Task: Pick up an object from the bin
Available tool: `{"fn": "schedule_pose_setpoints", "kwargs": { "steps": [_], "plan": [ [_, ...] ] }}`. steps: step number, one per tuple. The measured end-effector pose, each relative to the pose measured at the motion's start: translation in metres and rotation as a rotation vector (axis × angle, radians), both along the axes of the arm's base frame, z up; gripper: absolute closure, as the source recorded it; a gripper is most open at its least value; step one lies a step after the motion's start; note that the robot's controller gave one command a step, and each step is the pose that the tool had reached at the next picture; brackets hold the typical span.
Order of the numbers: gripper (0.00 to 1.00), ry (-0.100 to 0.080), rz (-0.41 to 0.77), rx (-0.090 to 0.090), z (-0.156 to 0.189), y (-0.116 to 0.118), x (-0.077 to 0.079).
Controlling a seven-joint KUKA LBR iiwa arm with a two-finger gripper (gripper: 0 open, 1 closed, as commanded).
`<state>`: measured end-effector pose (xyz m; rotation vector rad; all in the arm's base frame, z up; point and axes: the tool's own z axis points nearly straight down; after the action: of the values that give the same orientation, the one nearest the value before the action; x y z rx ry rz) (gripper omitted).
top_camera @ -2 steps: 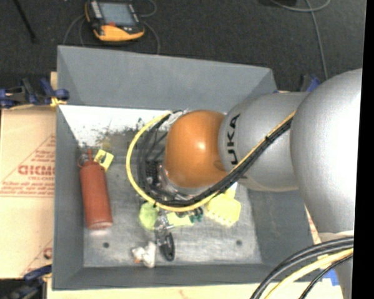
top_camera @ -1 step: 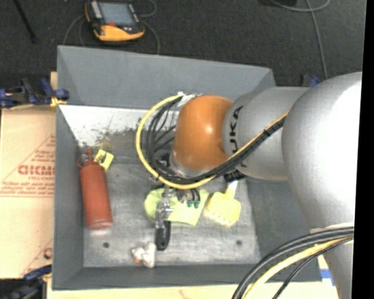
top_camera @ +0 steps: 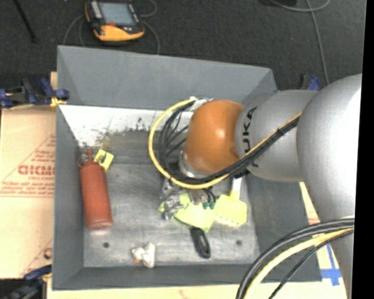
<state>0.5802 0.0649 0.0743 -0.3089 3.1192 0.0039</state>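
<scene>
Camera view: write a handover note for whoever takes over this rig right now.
Gripper is down in the middle of the bin, over a heap of pale yellow-green pieces; whether it grips anything cannot be told.
Red cylinder lies along the view's left wall, white scrap near the front, black piece by the heap.
Nothing is lifted clear yet.
Left: secure one thing and raise it out.

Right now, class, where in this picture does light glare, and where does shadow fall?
Camera view: strong glare whitens the bin along its far wall, upper left; a soft sheen sits on the arm's orange cover; shadow gathers under that cover, beside the yellow things; the red cylinder at left lies evenly lit.
</scene>
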Motion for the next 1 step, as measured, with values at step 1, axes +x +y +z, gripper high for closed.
{"fn": "schedule_pose_setpoints", "kwargs": {
  "steps": [1],
  "plan": [
    [1.00,0.000,-0.001,0.000,0.0000,-0.0001,0.0000]
  ]
}}
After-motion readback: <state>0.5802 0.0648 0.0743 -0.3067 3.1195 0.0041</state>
